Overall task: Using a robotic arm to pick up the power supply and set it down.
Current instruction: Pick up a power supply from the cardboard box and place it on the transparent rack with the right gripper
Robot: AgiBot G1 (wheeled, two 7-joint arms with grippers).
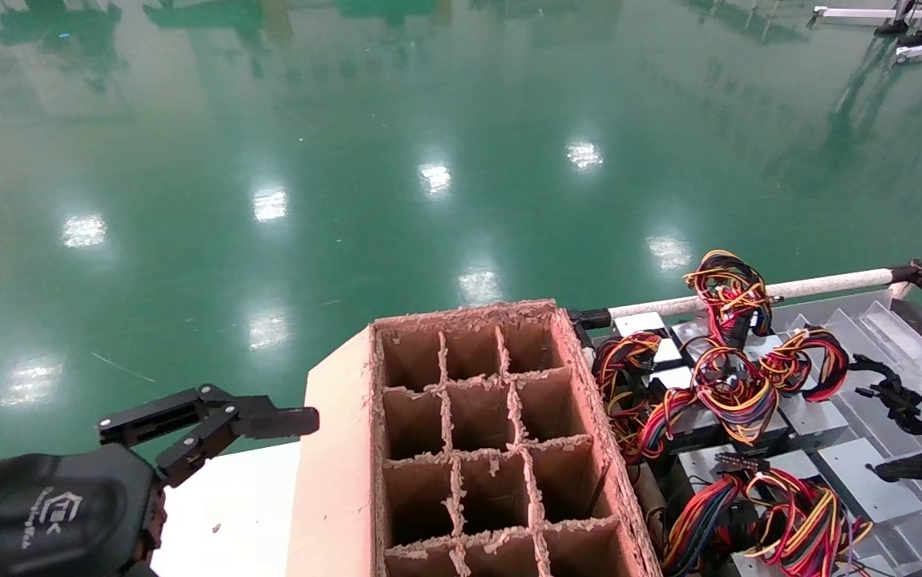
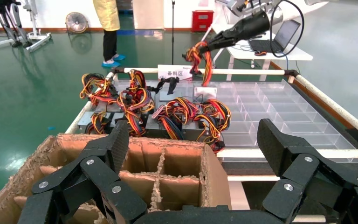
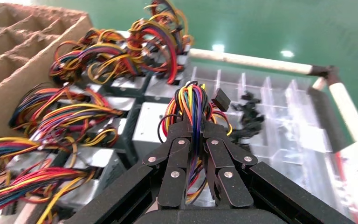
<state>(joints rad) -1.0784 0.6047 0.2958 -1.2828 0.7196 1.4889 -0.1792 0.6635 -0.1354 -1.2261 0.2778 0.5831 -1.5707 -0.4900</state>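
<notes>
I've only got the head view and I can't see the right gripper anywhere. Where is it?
Observer: Over the tray. The right gripper is shut on a power supply's wire bundle.
Operator: Is that supply off the tray?
Observer: Can't tell. A silver supply lies just beneath the bundle.
Operator: Is the left gripper open?
Observer: Yes. The left gripper has its fingers wide apart, facing the box.

Power supplies (image 1: 750, 417) on divided tray (image 1: 894, 336)
</notes>
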